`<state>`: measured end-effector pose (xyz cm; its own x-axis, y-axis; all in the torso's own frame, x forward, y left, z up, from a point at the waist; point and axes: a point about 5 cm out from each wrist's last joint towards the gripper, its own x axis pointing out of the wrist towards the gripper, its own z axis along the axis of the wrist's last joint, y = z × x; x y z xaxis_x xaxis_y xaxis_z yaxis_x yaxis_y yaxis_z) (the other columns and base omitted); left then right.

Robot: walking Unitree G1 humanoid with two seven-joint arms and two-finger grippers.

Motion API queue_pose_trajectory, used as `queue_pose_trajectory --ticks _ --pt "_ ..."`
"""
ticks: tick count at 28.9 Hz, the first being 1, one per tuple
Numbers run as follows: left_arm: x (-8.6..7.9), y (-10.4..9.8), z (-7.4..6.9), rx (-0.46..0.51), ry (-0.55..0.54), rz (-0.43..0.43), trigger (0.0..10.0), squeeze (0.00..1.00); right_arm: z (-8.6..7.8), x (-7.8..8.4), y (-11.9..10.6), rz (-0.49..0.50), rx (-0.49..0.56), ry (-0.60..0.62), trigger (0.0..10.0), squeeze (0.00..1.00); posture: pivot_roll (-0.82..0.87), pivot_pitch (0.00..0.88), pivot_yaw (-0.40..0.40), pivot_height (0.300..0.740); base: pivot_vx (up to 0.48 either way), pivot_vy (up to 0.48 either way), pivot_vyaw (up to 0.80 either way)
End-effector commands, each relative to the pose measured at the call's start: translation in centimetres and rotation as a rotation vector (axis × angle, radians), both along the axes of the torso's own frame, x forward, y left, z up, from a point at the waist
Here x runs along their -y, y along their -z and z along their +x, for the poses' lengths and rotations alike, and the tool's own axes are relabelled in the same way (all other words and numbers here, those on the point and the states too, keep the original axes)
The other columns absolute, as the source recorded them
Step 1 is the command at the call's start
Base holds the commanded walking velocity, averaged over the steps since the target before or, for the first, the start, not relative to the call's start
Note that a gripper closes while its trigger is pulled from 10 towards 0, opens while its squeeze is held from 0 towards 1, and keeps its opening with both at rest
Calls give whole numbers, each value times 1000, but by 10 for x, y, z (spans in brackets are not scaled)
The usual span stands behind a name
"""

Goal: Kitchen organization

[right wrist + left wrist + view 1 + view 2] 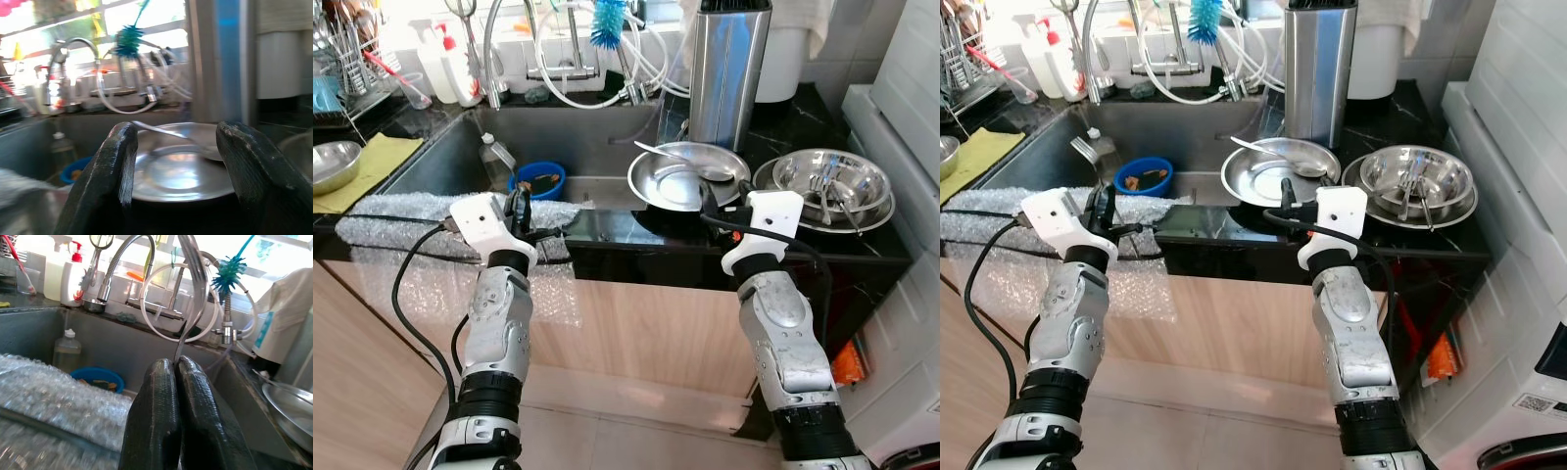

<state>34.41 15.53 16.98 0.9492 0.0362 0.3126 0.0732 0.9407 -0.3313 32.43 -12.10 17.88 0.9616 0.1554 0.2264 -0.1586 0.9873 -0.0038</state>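
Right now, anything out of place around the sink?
Yes. A sheet of bubble wrap is draped over the sink's front edge and hangs down the cabinet face. The left gripper, shut on a fork, sits over it. A plastic bottle leans in the sink beside a blue bowl.

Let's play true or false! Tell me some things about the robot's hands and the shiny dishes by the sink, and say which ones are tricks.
1. The left gripper is pinching a thin metal utensil handle. True.
2. The right gripper is shut tight. False: its fingers are spread apart, holding nothing.
3. A spoon lies in the steel plate. True.
4. The blue bowl sits on the counter beside the plate. False: it is down inside the sink.
5. The steel bowls at the right hold cutlery. True.
6. The bubble wrap covers the steel bowls. False: it lies on the counter edge at the left.
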Motion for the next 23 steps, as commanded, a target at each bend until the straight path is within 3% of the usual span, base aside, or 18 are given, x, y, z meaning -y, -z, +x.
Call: queue_pose_trajectory --ticks 1,7,9,13,16,23 --pt "3 -2 1 6 21 0 10000 0 -1 -7 -9 4 30 -22 10000 0 -80 0 78 740 0 0 0" --pt "1 -9 2 42 6 -8 10000 0 1 -17 -12 20 41 -41 10000 0 -68 0 80 740 0 0 0" --pt "-2 -22 1 116 -8 -12 10000 0 1 -21 -15 13 55 -57 10000 0 -64 0 76 740 0 0 0" --pt "-4 -40 3 170 -26 1 10000 0 3 -22 -19 14 69 -61 10000 0 -56 0 76 740 0 0 0" --pt "-6 -42 3 172 -20 -13 10000 0 5 -20 -22 16 79 -44 10000 0 -55 0 89 740 0 0 0" --pt "-5 -36 5 143 -17 -12 10000 0 6 -17 -26 4 86 -22 10000 0 -63 0 90 740 0 373 0"
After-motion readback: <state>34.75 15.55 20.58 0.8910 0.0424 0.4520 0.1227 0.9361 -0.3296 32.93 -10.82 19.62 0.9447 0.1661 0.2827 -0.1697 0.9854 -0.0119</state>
